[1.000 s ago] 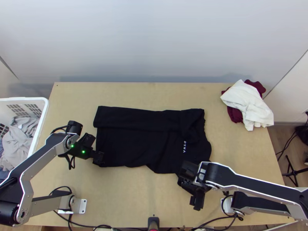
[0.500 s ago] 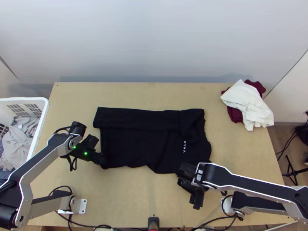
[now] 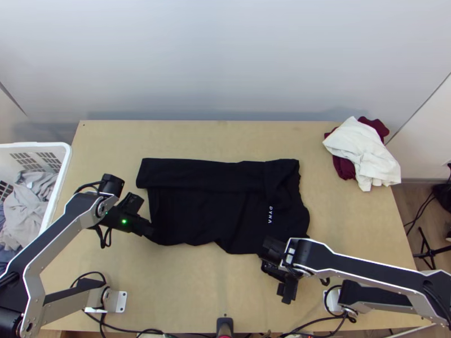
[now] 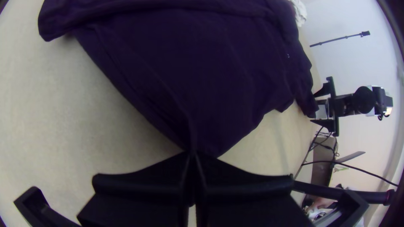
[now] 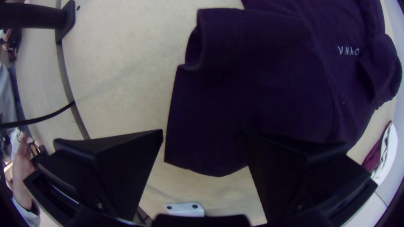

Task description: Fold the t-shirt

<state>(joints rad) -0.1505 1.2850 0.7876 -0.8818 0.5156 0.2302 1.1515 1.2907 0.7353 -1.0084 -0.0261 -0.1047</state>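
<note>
Left gripper (image 3: 150, 231) pinches t-shirt (image 3: 203, 211) corner; right gripper (image 3: 277, 276) gapes.

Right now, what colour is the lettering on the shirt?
White lettering, clearest in the right wrist view.

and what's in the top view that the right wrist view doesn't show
Top view: a white basket of clothes, and the left gripper at the near left corner of the t-shirt.
Right wrist view: the spread fingers of the right gripper, with t-shirt fabric seen between.
Both: the t-shirt, its white lettering, white cloth and dark red cloth.
</note>
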